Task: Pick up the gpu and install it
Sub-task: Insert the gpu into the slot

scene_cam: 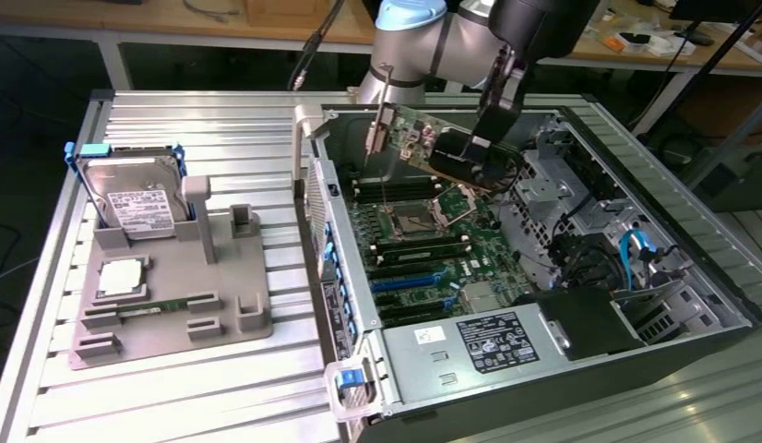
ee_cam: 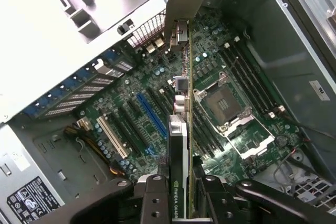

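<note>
while the pale grey robot arm (scene_cam: 412,46) reaches steeply down into the open black computer case (scene_cam: 676,231), its black gripper (scene_cam: 480,146) is clamped on the gpu (scene_cam: 412,129), a thin dark card with black shroud and pale metal bracket. the card sits edge-on between the jaws (ee_cam: 177,145), above the green motherboard (ee_cam: 131,108) beneath them.

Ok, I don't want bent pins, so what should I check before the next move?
1. Grip: gripper shut on the gpu: ok.
2. Clearance: gpu hangs above the motherboard, not touching: ok.
3. Alignment: gpu is beside the long blue slot, nearer the CPU socket: not ok.
4. Long blue slot empty: ok.
5. Bracket opening in the case free: cannot tell.
</note>
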`<action>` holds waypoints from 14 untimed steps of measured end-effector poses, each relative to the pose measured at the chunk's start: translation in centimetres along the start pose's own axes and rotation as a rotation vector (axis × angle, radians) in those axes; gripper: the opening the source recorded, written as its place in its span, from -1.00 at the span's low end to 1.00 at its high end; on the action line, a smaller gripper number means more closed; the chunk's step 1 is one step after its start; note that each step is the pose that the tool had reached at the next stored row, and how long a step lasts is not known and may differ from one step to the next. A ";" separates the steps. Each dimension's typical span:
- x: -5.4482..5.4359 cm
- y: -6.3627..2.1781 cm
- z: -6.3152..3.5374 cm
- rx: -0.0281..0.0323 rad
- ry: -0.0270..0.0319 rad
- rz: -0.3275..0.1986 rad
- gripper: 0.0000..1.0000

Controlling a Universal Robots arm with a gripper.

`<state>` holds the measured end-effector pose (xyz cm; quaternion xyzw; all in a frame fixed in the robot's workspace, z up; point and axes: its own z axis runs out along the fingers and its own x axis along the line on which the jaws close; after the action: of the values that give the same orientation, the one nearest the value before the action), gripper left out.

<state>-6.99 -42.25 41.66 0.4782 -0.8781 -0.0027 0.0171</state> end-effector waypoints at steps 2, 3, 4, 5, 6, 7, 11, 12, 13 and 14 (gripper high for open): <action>0.0 -0.06 0.01 0.0009 0.0007 -0.032 -0.46; -0.1 -0.08 0.01 0.0013 0.0011 -0.048 -0.46; -0.1 -0.10 0.02 0.0018 0.0014 -0.066 -0.46; -0.1 -0.11 0.02 0.0023 0.0019 -0.083 -0.46; -0.1 -0.12 0.02 0.0028 0.0022 -0.100 -0.46; -0.1 -0.13 0.04 0.0036 0.0027 -0.127 -0.46; -0.1 -0.18 0.07 0.0067 0.0052 -0.245 -0.46; -0.1 -0.20 0.07 0.0073 0.0056 -0.263 -0.46; -0.1 -0.23 0.07 0.0078 0.0060 -0.282 -0.46; -0.2 -0.24 0.07 0.0082 0.0064 -0.295 -0.46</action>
<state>-6.70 -42.25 41.59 0.6022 -0.7982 -0.0001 0.0174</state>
